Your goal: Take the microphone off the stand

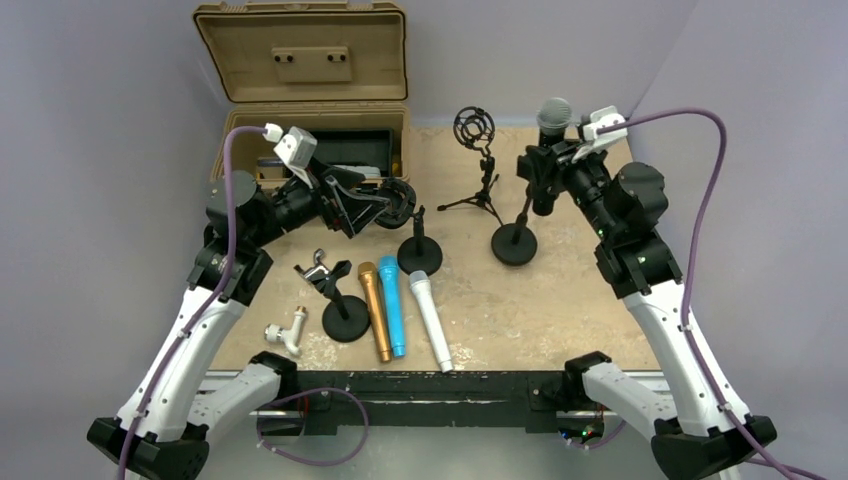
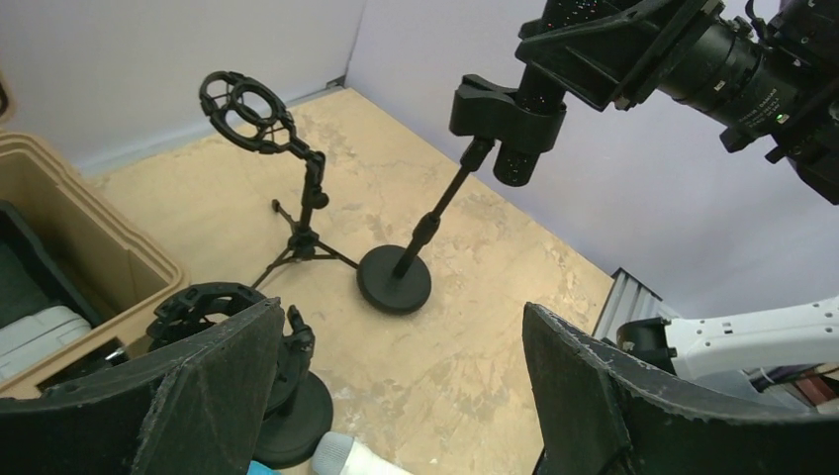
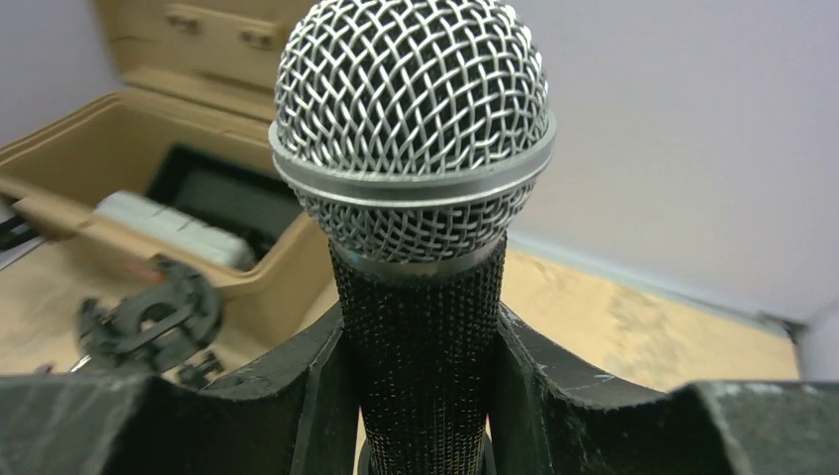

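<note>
A black microphone with a silver mesh head stands upright in the clip of a black round-based stand at the back right of the table. My right gripper is shut on the microphone's textured body just below the head, one finger pressing each side. In the left wrist view the microphone's lower end still sits in the stand's clip. My left gripper hangs open and holds nothing, above the table's left middle, well apart from the stand.
An open tan case stands at the back left. A shock mount on a tripod stands left of the stand. Two more round-based stands, gold, blue and white microphones and a white fitting lie nearer.
</note>
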`<act>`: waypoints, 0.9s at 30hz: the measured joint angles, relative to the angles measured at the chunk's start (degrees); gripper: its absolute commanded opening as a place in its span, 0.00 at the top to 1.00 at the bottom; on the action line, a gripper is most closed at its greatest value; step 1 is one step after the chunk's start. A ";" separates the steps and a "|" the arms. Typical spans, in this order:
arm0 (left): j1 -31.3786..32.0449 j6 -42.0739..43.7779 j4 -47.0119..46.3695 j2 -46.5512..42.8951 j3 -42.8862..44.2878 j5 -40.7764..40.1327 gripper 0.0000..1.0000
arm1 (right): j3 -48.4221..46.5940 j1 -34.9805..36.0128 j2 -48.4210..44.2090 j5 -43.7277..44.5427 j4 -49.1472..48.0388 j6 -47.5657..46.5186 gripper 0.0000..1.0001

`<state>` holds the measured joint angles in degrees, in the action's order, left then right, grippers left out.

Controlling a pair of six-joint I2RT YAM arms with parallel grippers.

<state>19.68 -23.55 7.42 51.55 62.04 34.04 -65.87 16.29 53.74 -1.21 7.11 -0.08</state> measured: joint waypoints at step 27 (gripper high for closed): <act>13.66 3.41 -9.97 15.65 0.85 6.93 0.06 | 5.66 3.56 2.51 -38.12 -11.50 -2.64 1.00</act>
<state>33.34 -20.14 -2.55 67.20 62.89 40.97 -60.20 19.86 56.25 -39.33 -4.38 -2.72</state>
